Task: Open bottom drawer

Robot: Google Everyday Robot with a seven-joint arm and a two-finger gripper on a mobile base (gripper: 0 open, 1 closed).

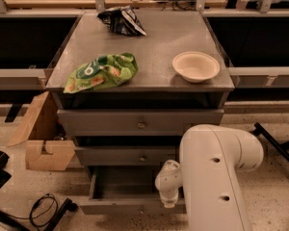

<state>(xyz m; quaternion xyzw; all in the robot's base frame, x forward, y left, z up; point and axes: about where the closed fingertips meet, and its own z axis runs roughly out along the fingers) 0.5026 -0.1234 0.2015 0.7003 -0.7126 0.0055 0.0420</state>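
- Bottom drawer (pixel 127 184) is at the foot of the cabinet (pixel 149 42), pulled well out with its inside showing (looks empty).
- Middle drawer (pixel 130 156) and top drawer (pixel 135 123) above it look shut.
- Gripper (pixel 168 200) is low at the drawer's front edge, right of centre, below the white arm (pixel 216 177); open or closed, can't tell.
- Judgement: the opening looks mostly done; maybe a little more pull, then release.
- Chip bag (pixel 102 72) sits near the top's front-left corner, bowl (pixel 196 66) by its right edge.
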